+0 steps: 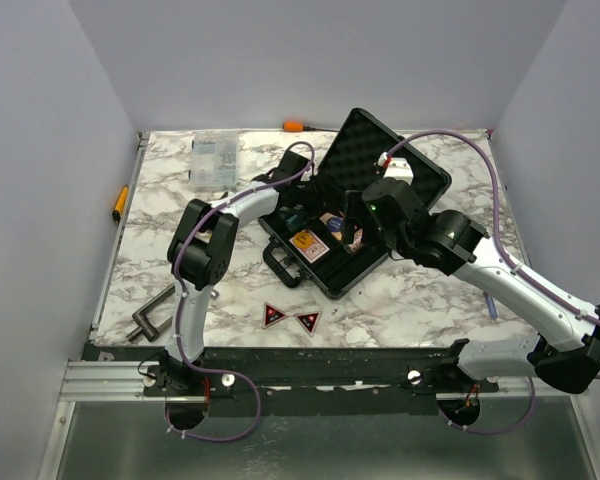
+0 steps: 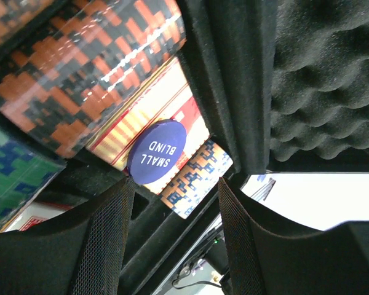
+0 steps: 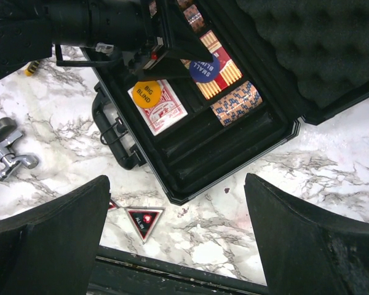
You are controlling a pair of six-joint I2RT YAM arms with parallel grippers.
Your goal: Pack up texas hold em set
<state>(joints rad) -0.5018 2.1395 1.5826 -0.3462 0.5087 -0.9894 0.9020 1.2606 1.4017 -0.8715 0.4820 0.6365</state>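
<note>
From above, the black briefcase (image 1: 332,287) lies open in the middle of the frame, with its foam lid (image 1: 380,150) thrown back toward the upper right. The left arm (image 1: 230,205) reaches into it from the left and the right arm (image 1: 510,275) hangs over it from the lower right. Two red-black triangles (image 1: 274,315) lie on the marble below the case, well apart from it.

In the left wrist view, the left gripper (image 2: 175,184) has its jaws partway apart. The blue small blind button (image 2: 157,152) sits just past the tips and touches the left-hand finger (image 2: 104,239). I cannot tell whether it is pinched or lying loose. Chip stacks (image 2: 92,67) fill the upper left.

In the right wrist view, the right gripper (image 3: 177,184) is spread wide and carries nothing. The yellow big blind button (image 3: 146,94) rests on the card deck (image 3: 169,117) at upper centre. A triangle shows at the bottom, outside the case.

My guess is the buttons are being set in. Next would be for the left jaws to let go and lift clear, then for the free right gripper to pinch a flat triangle off the marble, which needs a low, edge-on approach.
</note>
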